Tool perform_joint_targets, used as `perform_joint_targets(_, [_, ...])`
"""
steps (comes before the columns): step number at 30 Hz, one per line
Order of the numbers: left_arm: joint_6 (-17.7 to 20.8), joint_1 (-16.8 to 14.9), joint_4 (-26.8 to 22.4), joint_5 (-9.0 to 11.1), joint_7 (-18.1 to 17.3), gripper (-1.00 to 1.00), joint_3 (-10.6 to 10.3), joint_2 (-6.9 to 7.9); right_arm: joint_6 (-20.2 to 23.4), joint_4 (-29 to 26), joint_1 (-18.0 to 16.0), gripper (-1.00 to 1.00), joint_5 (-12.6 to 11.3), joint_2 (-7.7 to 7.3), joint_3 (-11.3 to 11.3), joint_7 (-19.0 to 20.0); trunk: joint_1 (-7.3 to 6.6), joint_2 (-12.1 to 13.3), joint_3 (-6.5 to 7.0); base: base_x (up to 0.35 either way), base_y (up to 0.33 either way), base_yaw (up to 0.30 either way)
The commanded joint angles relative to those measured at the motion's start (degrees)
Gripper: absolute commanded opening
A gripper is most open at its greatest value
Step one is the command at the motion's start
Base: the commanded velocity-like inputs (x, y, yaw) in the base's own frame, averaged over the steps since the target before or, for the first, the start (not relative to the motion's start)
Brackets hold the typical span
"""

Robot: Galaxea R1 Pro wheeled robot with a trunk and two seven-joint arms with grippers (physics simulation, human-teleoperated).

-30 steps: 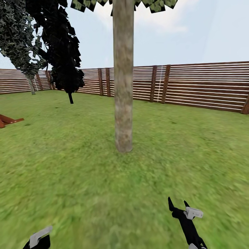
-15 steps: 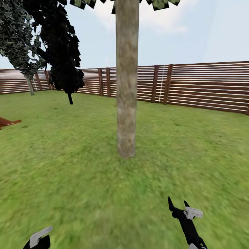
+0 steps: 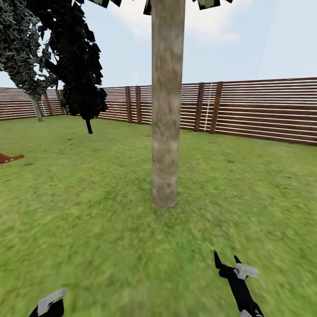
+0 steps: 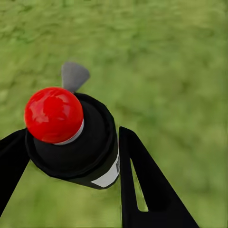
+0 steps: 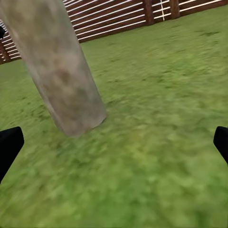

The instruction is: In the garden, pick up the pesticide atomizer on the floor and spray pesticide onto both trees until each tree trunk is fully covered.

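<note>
Grey-brown tree trunk (image 3: 166, 110) stands upright on the lawn (image 3: 88, 229) ahead of us.
Our left end effector (image 4: 71, 156) grips the red-capped atomizer (image 4: 71, 137), cap toward its camera; our right end effector (image 5: 114, 142) is spread wide.

Green lawn (image 3: 88, 229) all the way across, patchy in tone, running back to the fence (image 3: 264, 110) of brown horizontal slats that stands along its far edge. Dead centre, the thick grey-brown tree trunk (image 3: 166, 110) stands upright on the grass, its base slightly flared where it meets the ground; the right wrist view has that same trunk (image 5: 61, 71) planted in the turf with bare lawn (image 5: 156, 156) spreading around it. Far left, a dark narrow tree (image 3: 79, 75) rises from the grass on a thin stem, and a paler leafy tree (image 3: 22, 53) stands beside it, nearer the fence. At the left edge a reddish-brown wooden piece (image 3: 9, 157) lies on the lawn.
</note>
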Motion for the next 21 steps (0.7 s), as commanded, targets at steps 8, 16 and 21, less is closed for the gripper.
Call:
perform_joint_targets(8, [0.0, 0.0, 0.0, 0.0, 0.0, -1.0, 0.0, 0.0, 0.0, 0.0, 0.0, 1.0, 0.0, 0.0, 0.0, 0.0, 0.0, 0.0, 0.0, 0.317, 0.106, 0.0])
perform_joint_targets(16, [0.0, 0.0, 0.0, 0.0, 0.0, -1.0, 0.0, 0.0, 0.0, 0.0, 0.0, 1.0, 0.0, 0.0, 0.0, 0.0, 0.0, 0.0, 0.0, 0.317, 0.093, 0.0])
perform_joint_targets(21, [0.0, 0.0, 0.0, 0.0, 0.0, -1.0, 0.0, -0.01, 0.0, 0.0, 0.0, 1.0, 0.0, 0.0, 0.0, 0.0, 0.0, 0.0, 0.0, 0.149, 0.007, 0.0])
